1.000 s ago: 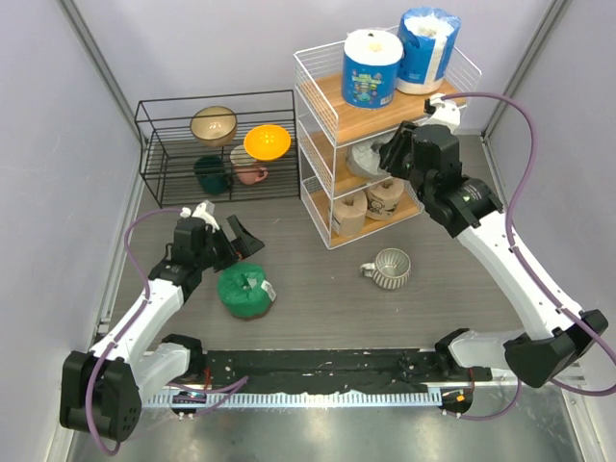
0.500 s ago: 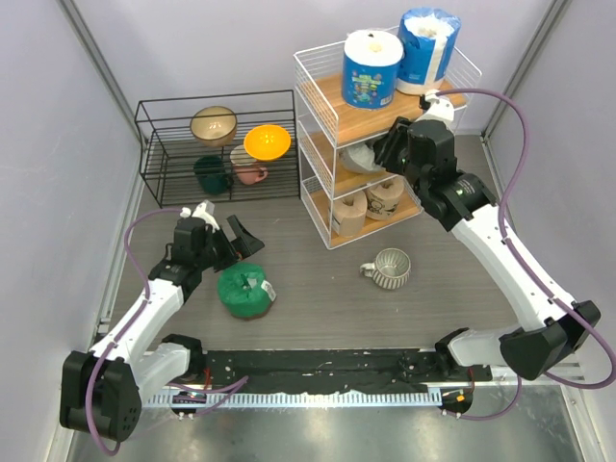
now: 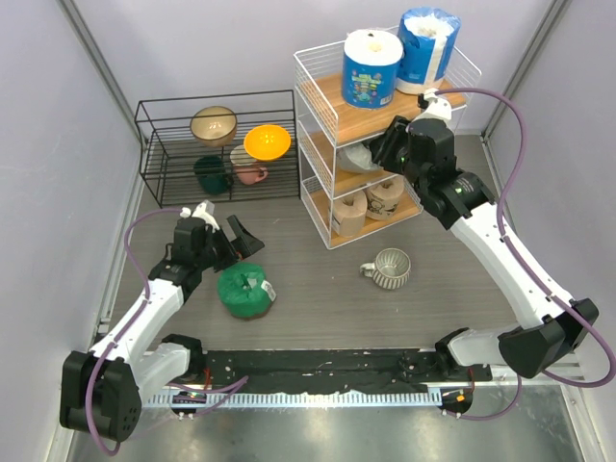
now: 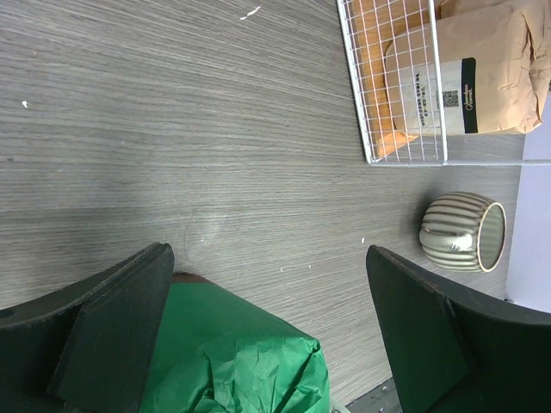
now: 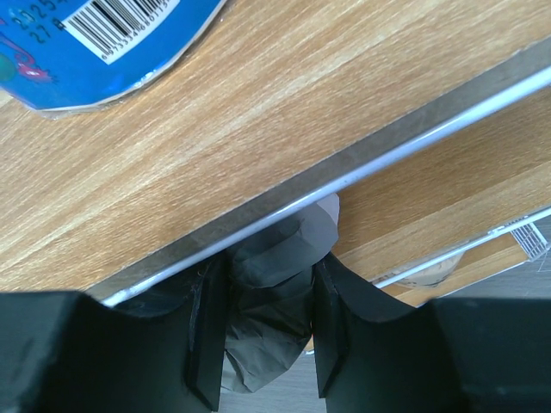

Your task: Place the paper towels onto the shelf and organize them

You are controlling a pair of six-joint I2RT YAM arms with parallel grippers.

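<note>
The shelf (image 3: 334, 99) stands at the back right. Two blue-wrapped paper towels (image 3: 372, 67) (image 3: 428, 46) sit on its top board, and two tan ones (image 3: 349, 212) (image 3: 388, 197) on the bottom board. My right gripper (image 3: 383, 152) is shut on the grey roll (image 3: 359, 159) at the middle tier's opening. In the right wrist view the grey wrap (image 5: 271, 301) is pinched between the fingers just under the top board (image 5: 215, 146). The green roll (image 3: 244, 289) lies on the table. My left gripper (image 4: 269, 267) hangs open above its end (image 4: 232, 353).
A low black wire rack (image 3: 217, 101) with bowls and cups stands at the back left. A ribbed mug (image 3: 390, 268) stands upright in front of the shelf, and it also shows in the left wrist view as a mug (image 4: 462, 231) beside the shelf's wire corner (image 4: 370, 129).
My right gripper has carried the grey roll slightly to the left, further into the middle tier. The left arm and green roll have not moved.
</note>
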